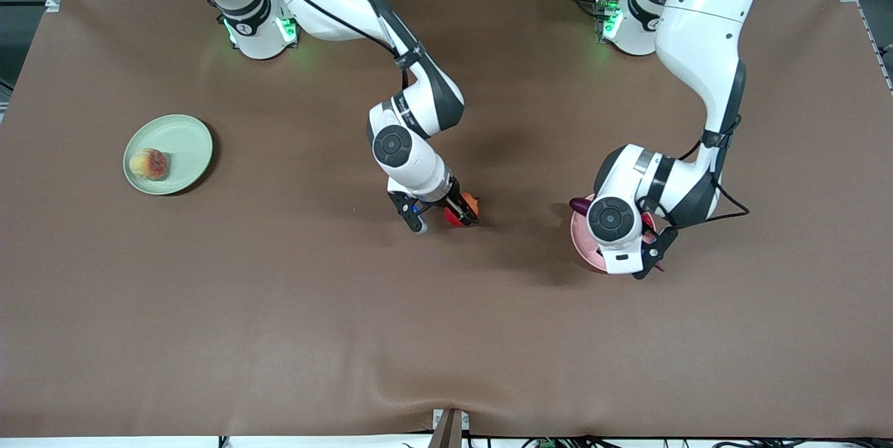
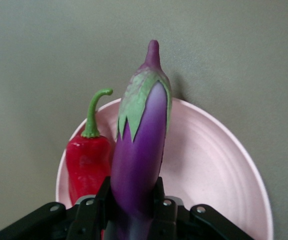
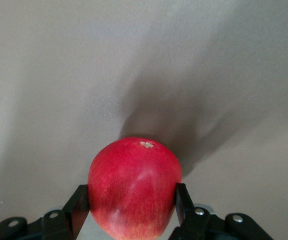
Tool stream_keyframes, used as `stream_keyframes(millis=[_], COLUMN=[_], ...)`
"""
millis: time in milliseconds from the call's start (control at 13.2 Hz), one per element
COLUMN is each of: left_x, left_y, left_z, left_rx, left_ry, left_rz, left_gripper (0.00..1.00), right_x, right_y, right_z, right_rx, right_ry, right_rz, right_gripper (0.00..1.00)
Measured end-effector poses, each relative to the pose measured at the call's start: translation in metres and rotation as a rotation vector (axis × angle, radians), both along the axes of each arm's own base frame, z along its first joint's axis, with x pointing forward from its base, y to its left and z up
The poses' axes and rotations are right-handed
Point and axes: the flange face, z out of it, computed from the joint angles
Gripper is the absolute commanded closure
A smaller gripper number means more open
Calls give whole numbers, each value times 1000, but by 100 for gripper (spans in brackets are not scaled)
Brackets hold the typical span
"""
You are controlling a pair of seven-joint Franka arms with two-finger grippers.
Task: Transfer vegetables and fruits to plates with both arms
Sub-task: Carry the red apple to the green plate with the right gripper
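i see a brown matte table with aluminium framing past its top edge. my right end effector sits low at mid-table, fingers pressed on both sides of the red apple. my left end effector is over the pink plate toward the left arm's end, fingers narrow around the purple eggplant; the red chili lies on that plate beside it. the peach rests on the green plate near the right arm's edge. i can read no writing.
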Motion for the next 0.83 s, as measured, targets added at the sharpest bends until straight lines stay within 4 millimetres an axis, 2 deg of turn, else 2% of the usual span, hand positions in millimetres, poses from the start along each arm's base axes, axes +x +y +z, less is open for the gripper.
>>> stream_keyframes(millis=[76, 227, 302, 378, 453, 529, 680, 831], left_x=[1, 2, 3, 4, 5, 5, 5, 4], left_y=[-1, -2, -3, -3, -4, -4, -4, -6], left_z=[-1, -2, -2, -1, -1, -1, -1, -2], left_rx=[-2, -6, -9, -11, -13, -13, -13, -13], left_ry=[-13, -35, -44, -51, -57, -59, -59, -58], left_rz=[14, 35, 41, 45, 48, 50, 50, 49], left_gripper=[97, 96, 90, 69, 11, 0, 0, 0], right_x=[4, 19, 28, 35, 43, 49, 62, 71], right_y=[-6, -24, -38, -53, -70, -91, -148, -220], right_z=[4, 27, 40, 53, 66, 80, 105, 116], right_rx=[-31, -124, -171, -198, -203, -201, -208, -244], right_ry=[52, 154, 196, 224, 246, 276, 343, 372], right_rz=[24, 98, 130, 171, 224, 279, 386, 494], right_gripper=[100, 100, 100, 100, 100, 100, 100, 100])
